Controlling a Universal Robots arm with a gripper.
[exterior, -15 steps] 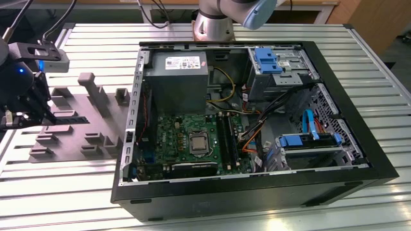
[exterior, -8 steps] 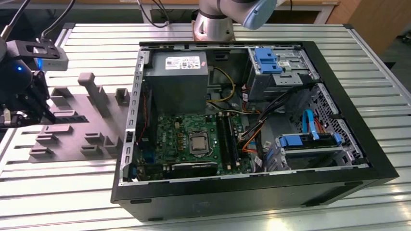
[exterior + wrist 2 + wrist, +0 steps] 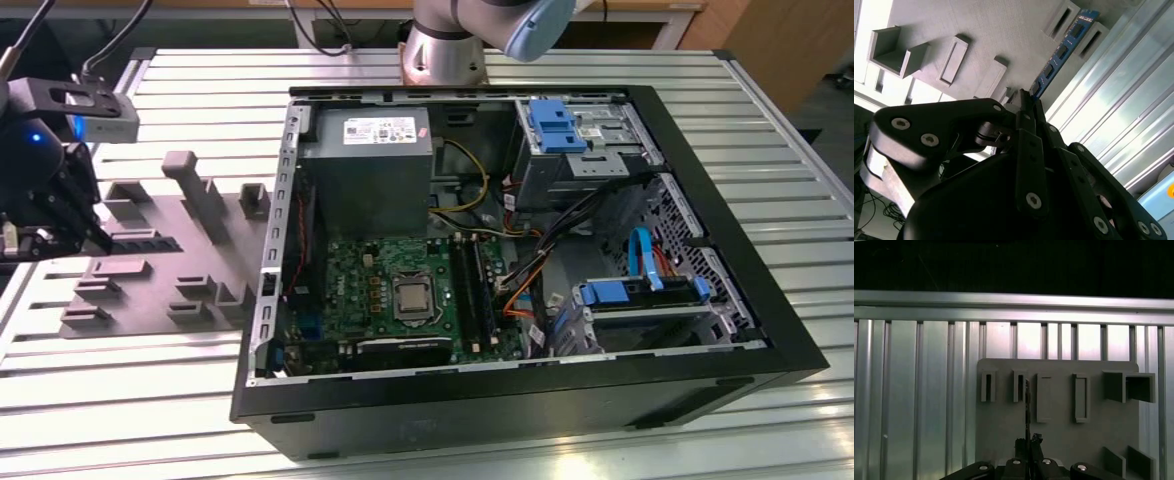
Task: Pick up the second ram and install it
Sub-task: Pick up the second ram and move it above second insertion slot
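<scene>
My gripper [image 3: 1026,97] is shut on the second ram [image 3: 1061,50], a thin blue-green stick with dark chips that reaches out from the fingertips over the grey holder plate [image 3: 979,30]. In the first wrist view the second ram [image 3: 1027,405] shows edge-on as a thin dark line rising from the gripper [image 3: 1029,442], beside a holder slot block [image 3: 1019,386]. The exterior view has the gripper [image 3: 54,235] at its far left, above the plate [image 3: 160,270] and well away from the open computer case [image 3: 747,330]. The black memory slots [image 3: 470,290] lie on the green motherboard [image 3: 360,290].
The case [image 3: 747,330] has tall black walls, a grey power supply [image 3: 367,150], blue drive brackets [image 3: 554,125] and loose cables [image 3: 534,270]. Raised grey blocks [image 3: 187,180] stand on the holder plate. The table [image 3: 134,400] is ribbed metal slats. The arm's base [image 3: 447,50] stands behind the case.
</scene>
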